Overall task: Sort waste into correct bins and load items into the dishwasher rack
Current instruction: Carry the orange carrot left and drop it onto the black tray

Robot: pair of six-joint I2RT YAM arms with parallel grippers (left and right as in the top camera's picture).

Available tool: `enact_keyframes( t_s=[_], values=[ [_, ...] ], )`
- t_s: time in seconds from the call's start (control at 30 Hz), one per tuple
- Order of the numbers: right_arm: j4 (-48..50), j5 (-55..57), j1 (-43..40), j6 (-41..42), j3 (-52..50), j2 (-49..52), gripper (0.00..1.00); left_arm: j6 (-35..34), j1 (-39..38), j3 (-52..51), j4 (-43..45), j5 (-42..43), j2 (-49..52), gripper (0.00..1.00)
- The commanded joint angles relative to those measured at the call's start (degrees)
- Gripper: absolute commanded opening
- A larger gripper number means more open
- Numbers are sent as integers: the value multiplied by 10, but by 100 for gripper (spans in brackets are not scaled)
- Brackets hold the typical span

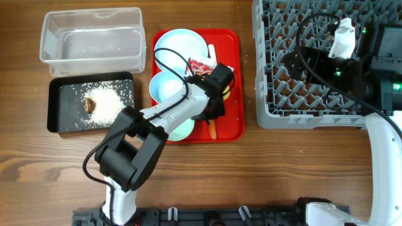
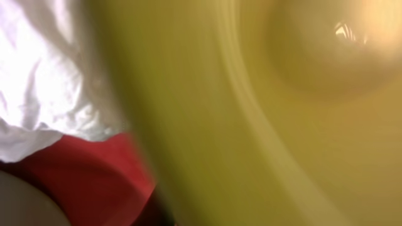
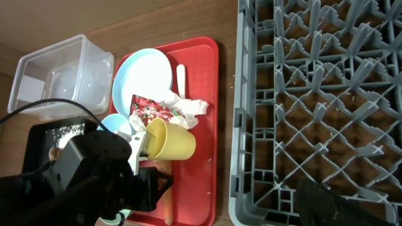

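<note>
The left gripper (image 3: pixel 142 145) grips the carrot. The yellow cup stands upright on the middle of the red serving tray (image 1: pixel 233 75). Just beside the cup lie the crumpled napkin (image 3: pixel 186 107) and the printed wrapper (image 3: pixel 149 110). The carrot (image 1: pixel 214 129) lies near the tray's front edge.

The pale blue plate (image 1: pixel 179 45), white spoon (image 1: pixel 212 50) and two bowls, one pale blue and one pale green, crowd the rest of the tray. A strip of bare wood separates the tray's right lip from the grey rack (image 1: pixel 314 116).

The right gripper (image 1: pixel 343 36) hangs over the rack's far right side; whether its fingers are spread cannot be told.

Rice grains (image 1: pixel 112 103) and a brown lump (image 1: pixel 90 103) sit in the black tray (image 1: pixel 56 119), with the clear tub (image 1: pixel 47 37) just behind it.
</note>
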Motion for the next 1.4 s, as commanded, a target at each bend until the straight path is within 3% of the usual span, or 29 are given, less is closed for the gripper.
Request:
enact_keyframes(
  t_s=[0.0, 0.57, 0.83, 0.97, 1.1, 1.37],
  values=[
    [-4, 9, 2, 0, 7, 5, 100, 2, 5, 8, -6, 5, 6, 4],
    [-7, 19, 2, 0, 7, 5, 100, 52, 90, 71, -109, -1, -224, 4],
    [-6, 19, 2, 2, 7, 5, 100, 44, 230, 63, -249, -179, -263, 4],
    [-3, 19, 2, 1, 7, 5, 100, 33, 304, 15, -214, -183, -262, 4],
    [-3, 19, 2, 0, 7, 5, 100, 16, 391, -84, -113, -178, -262, 4],
    [-2, 17, 3, 2, 7, 5, 100, 14, 464, -183, 41, -172, -259, 4]
  ],
)
